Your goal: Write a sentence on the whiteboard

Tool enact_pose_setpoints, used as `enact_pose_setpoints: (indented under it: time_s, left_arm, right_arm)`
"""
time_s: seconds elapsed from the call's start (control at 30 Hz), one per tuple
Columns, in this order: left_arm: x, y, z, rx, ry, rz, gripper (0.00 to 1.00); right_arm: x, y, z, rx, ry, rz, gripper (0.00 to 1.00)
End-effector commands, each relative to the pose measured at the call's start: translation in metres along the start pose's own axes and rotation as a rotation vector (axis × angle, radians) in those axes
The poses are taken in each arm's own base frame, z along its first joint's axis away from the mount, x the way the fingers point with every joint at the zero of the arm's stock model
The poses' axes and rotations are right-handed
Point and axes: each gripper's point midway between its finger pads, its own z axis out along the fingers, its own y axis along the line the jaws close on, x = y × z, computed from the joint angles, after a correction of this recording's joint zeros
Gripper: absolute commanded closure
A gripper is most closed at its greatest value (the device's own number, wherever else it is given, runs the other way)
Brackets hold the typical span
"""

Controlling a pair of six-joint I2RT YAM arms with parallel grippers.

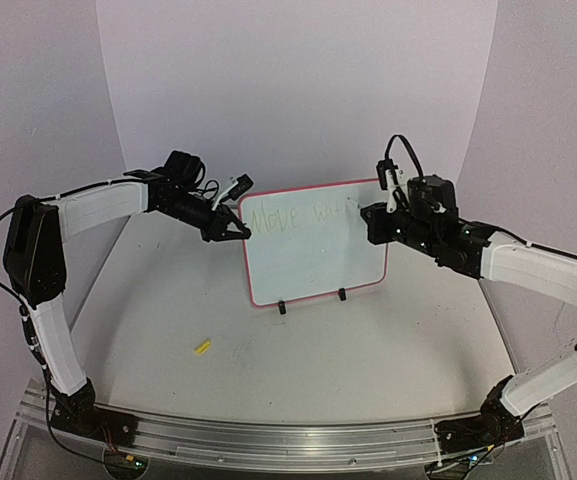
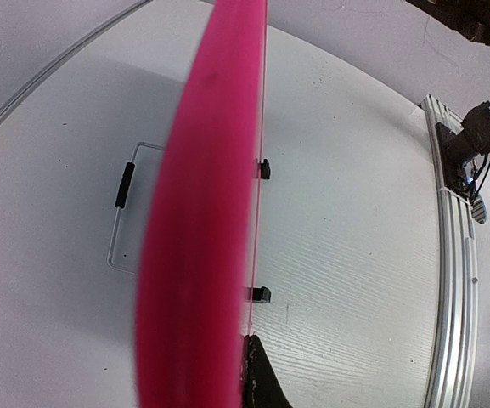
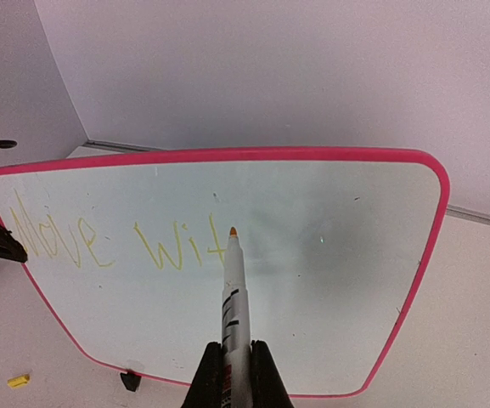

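The board (image 1: 318,255) stood upright mid-table toward the back edge. The left gripper (image 1: 240,230) was clamped on its upper left edge, and the right gripper (image 1: 373,222) was closed on a marker (image 3: 233,289) with its tip at the unfinished sentence (image 3: 158,251). Risk judged: heavy tip pressure could push the board back through a slipping clamp, skewing strokes, and the faint ink may read poorly.

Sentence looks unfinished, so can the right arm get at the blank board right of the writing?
Likely yes: the right gripper holds the marker, tip at the writing; nothing covers the whiteboard beyond it.
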Motion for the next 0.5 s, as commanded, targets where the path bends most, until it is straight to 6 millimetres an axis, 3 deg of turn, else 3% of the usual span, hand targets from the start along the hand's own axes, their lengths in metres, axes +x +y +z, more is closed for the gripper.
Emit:
enact_pose_setpoints:
  time_s: [0.0, 0.47]
  left_arm:
    - [0.023, 0.022, 0.006, -0.107, 0.094, 0.037, 1.0]
    - [0.024, 0.022, 0.007, -0.106, 0.097, 0.036, 1.0]
  right_arm:
    - [-0.024, 0.001, 0.009, 0.019, -0.049, -0.024, 1.0]
    - [-0.017, -0.006, 0.025, 0.076, -0.03, -0.046, 1.0]
